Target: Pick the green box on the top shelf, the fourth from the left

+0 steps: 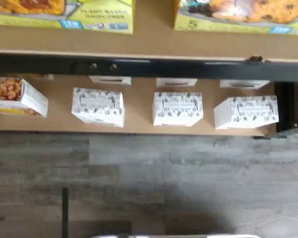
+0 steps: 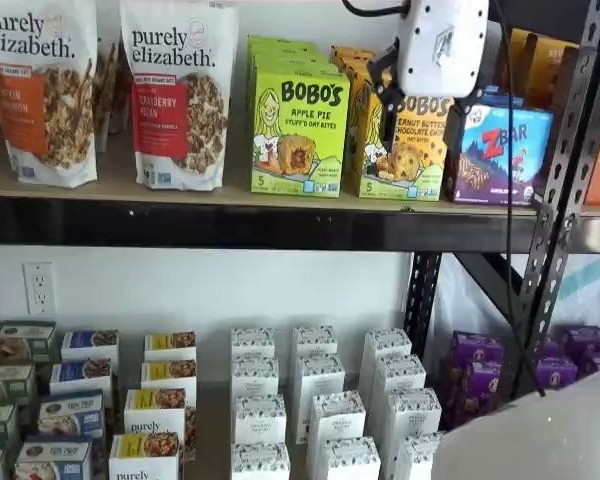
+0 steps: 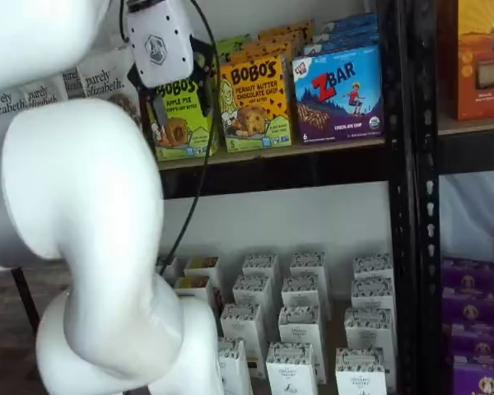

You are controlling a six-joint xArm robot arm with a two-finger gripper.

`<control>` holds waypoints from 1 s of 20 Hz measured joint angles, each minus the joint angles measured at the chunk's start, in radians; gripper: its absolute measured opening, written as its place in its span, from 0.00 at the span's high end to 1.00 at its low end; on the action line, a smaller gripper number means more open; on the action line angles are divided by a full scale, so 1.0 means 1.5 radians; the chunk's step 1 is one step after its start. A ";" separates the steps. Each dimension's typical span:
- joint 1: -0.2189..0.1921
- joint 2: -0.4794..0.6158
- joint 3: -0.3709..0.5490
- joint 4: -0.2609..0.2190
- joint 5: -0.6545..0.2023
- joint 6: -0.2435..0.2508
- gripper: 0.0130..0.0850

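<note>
The green box (image 2: 298,130) stands upright on the top shelf (image 2: 230,225), at the front of a row of like cartons, with a yellow-orange Bobo's carton (image 2: 400,160) to its right. My gripper (image 2: 420,105) hangs in front of the shelf at box height, a white body with black fingers (image 2: 458,115) spread and a gap between them, nothing held. In a shelf view the gripper (image 3: 171,90) overlaps the green box (image 3: 181,119) and hides its upper left. The wrist view shows the green box's lower edge (image 1: 89,15) and the shelf's black rail (image 1: 188,67).
Two granola bags (image 2: 180,90) stand left of the green box, and a blue ZBar carton (image 2: 500,150) at the right by a black upright (image 2: 570,150). Small white cartons (image 2: 320,400) and purple boxes (image 2: 475,365) fill the lower shelf. The white arm (image 3: 82,247) blocks one view's left.
</note>
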 joint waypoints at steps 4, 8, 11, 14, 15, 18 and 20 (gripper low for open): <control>0.018 -0.007 0.017 -0.006 -0.057 0.020 0.00; 0.030 -0.014 0.036 -0.021 -0.126 0.034 0.00; 0.033 -0.013 0.044 -0.025 -0.167 0.038 0.00; 0.037 -0.006 0.045 -0.028 -0.195 0.043 0.00; 0.039 -0.003 0.044 -0.029 -0.203 0.045 0.00; 0.044 0.020 0.028 -0.027 -0.204 0.050 0.00; 0.045 0.037 0.013 -0.020 -0.197 0.051 0.00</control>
